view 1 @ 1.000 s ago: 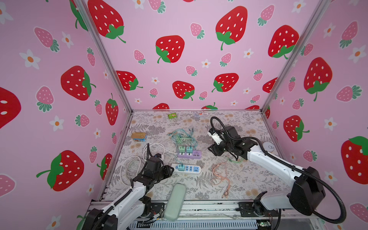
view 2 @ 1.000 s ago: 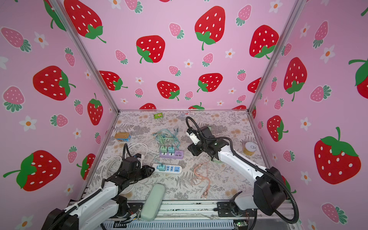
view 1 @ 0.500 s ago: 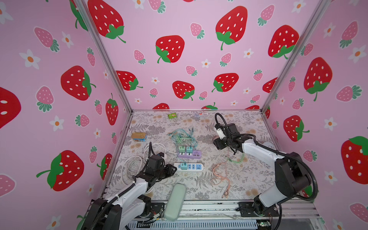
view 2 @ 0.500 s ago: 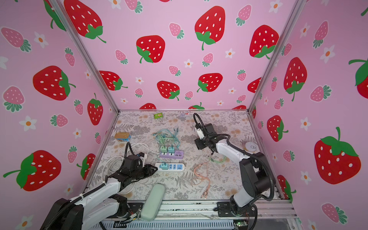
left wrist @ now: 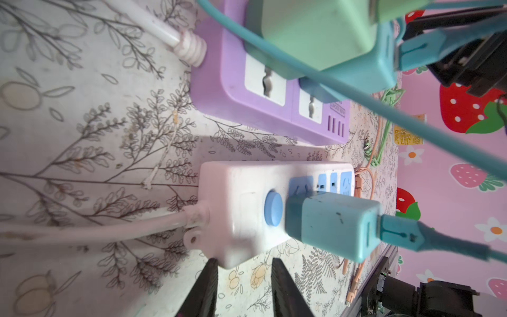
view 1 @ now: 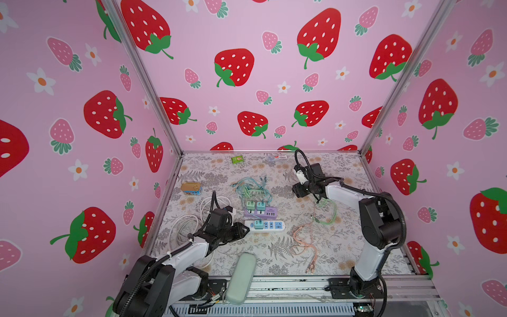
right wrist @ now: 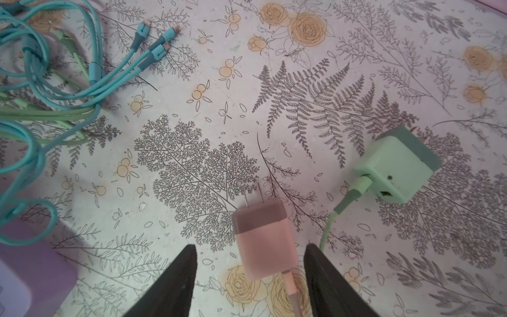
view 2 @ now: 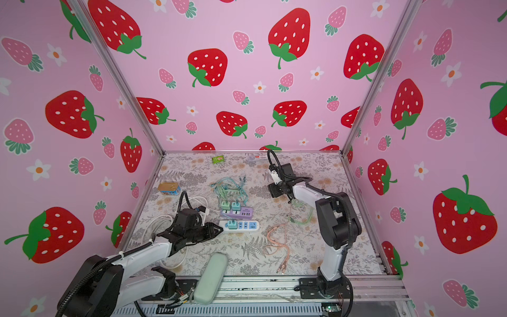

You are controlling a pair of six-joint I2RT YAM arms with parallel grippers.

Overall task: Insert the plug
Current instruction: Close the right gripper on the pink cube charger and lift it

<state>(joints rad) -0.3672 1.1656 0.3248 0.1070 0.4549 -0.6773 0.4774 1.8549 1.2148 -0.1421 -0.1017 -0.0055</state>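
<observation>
In both top views the left arm point(view 1: 192, 247) has advanced right. Its jaws now reach the white power strip point(view 1: 264, 225) at its left end. The right arm point(view 1: 343, 192) has folded back.

Left wrist view: jaws narrowly parted and empty at the strip's corner. A teal charger point(left wrist: 329, 225) fills one socket.

Right wrist view: jaws wide, straddling the pink plug point(right wrist: 263, 236), which lies loose on the desk point(right wrist: 356, 68). The grasp appears to be next.

White arms point(view 1: 189, 251), seemingly ribbed black cables point(view 1: 402, 219)
</observation>
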